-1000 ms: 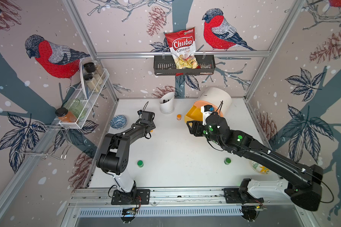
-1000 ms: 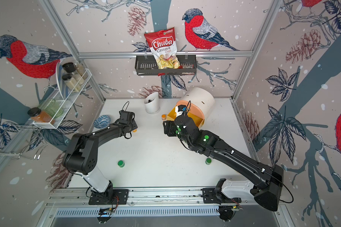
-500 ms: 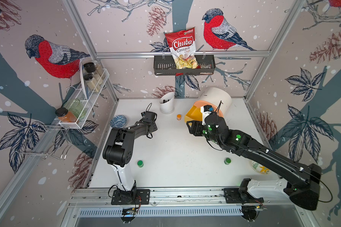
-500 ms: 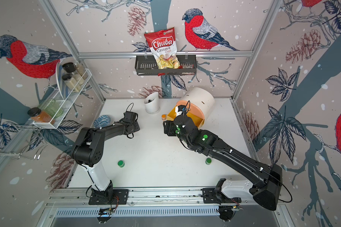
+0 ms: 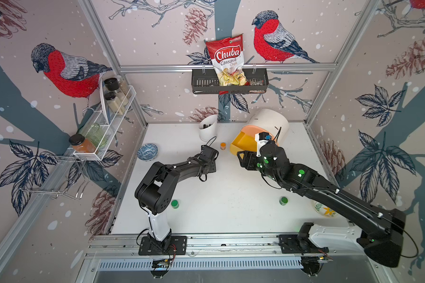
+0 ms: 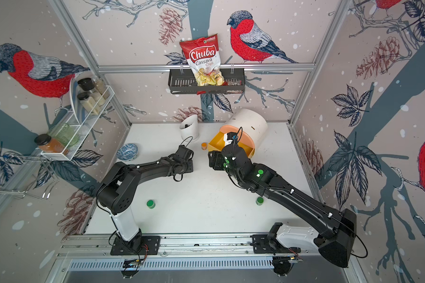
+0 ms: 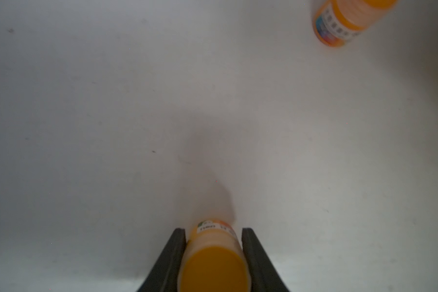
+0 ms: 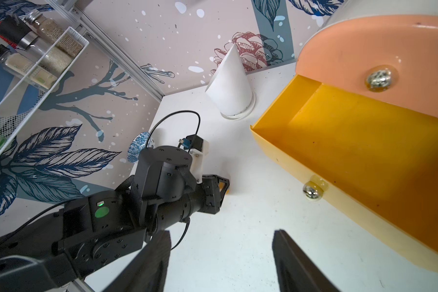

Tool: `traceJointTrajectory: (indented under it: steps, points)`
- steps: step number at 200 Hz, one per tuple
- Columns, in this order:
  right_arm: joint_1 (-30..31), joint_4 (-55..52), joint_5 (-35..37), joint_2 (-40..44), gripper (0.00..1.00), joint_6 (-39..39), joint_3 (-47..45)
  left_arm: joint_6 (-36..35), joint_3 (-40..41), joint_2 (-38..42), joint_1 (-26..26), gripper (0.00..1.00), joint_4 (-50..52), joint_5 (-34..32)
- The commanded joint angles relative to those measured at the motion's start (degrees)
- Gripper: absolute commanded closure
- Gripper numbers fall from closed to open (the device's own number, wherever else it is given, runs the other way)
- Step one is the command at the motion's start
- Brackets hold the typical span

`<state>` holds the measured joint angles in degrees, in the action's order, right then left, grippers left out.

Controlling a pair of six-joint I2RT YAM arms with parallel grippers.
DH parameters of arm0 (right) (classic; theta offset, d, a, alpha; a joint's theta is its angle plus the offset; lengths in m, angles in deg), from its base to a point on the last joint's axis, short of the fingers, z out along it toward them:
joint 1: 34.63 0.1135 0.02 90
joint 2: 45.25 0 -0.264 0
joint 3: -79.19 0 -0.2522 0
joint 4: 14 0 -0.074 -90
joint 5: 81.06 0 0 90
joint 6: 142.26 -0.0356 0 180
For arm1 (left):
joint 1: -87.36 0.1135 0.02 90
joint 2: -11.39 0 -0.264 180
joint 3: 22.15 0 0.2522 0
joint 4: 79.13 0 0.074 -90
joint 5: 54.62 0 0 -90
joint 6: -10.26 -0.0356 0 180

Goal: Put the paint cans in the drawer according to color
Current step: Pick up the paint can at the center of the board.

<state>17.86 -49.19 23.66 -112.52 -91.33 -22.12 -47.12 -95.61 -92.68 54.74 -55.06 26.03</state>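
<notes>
Toward the table's (image 5: 231,215) back edge, the left gripper (image 7: 213,230) is clamped on an orange paint can (image 7: 213,257).
Only the wrist views show this grip; in both top views the left arm (image 5: 182,169) hides it. A second orange can (image 5: 222,146) stands beside the drawer chest (image 5: 268,122). The right wrist view shows the yellow drawer (image 8: 339,151) pulled out and the right gripper (image 8: 222,232) spread open, holding nothing.

Bullfinch-and-pinecone wallpaper (image 5: 66,71) covers the walls around a white tabletop (image 5: 231,208) framed by aluminium rails (image 5: 157,68).
</notes>
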Motion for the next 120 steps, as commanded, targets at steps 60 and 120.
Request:
traceJointTrajectory:
  steps: [60, 120]
  points:
    - [-3.4, 0.06, -0.34, 4.43, 0.32, -0.66, -3.35, -0.63, -2.78, 2.47, -10.25, 0.78, 8.5, -1.37]
    - [-7.58, -2.33, -1.1, 8.47, 0.31, 0.03, -4.62, -4.65, -16.14, 5.0, -15.23, 0.83, 20.54, -7.21]
